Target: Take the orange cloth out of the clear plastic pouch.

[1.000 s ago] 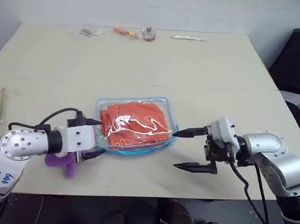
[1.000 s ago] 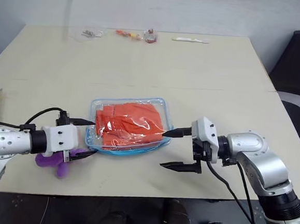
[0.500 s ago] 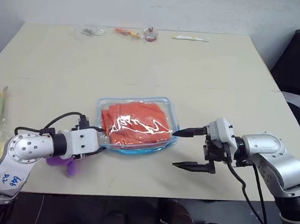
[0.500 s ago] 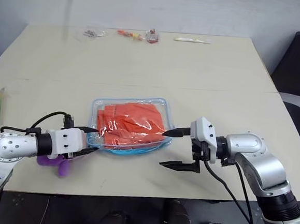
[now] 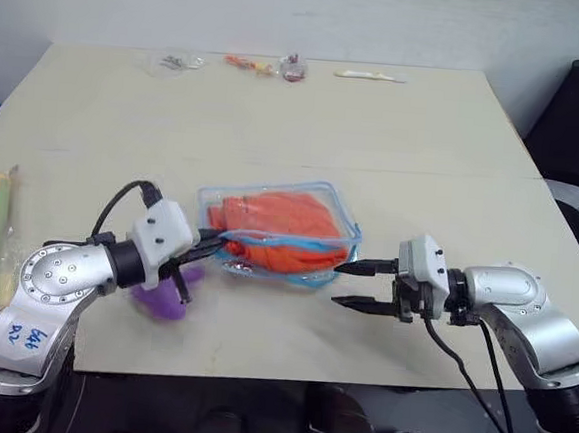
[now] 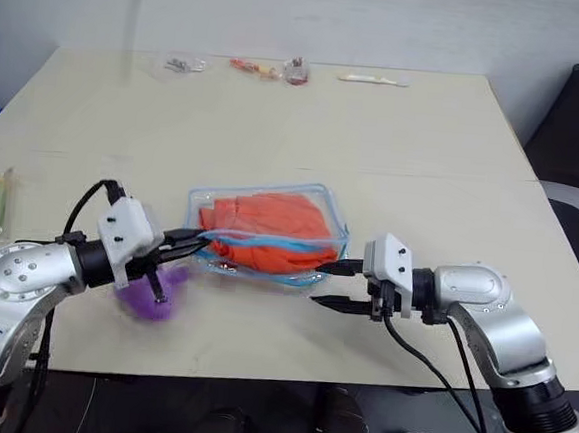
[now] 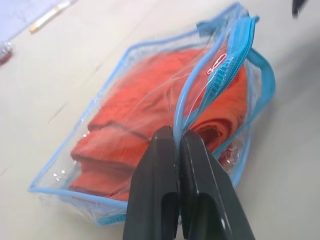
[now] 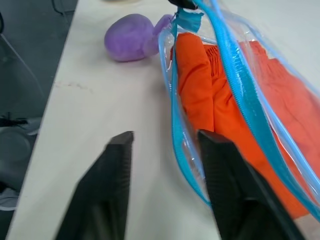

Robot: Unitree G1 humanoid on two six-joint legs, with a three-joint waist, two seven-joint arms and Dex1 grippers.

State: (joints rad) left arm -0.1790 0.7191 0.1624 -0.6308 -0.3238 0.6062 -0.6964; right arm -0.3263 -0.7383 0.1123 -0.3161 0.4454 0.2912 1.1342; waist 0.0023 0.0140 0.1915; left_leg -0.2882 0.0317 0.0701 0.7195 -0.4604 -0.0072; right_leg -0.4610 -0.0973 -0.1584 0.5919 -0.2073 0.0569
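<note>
My left gripper (image 7: 177, 142) pinches the pouch (image 5: 342, 213) rim.
My right gripper (image 5: 342, 285) gapes empty beside it; cloth (image 5: 274, 220) inside.

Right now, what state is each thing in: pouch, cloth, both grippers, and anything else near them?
clear plastic pouch: near edge lifted off the table, zipper edge pinched.
orange cloth: bunched inside the pouch, not out yet.
left gripper: shut on the pouch's blue zipper edge.
right gripper: fingers apart, at the pouch's right end, holding nothing.
purple plush toy: lying on the table by the left gripper.
</note>
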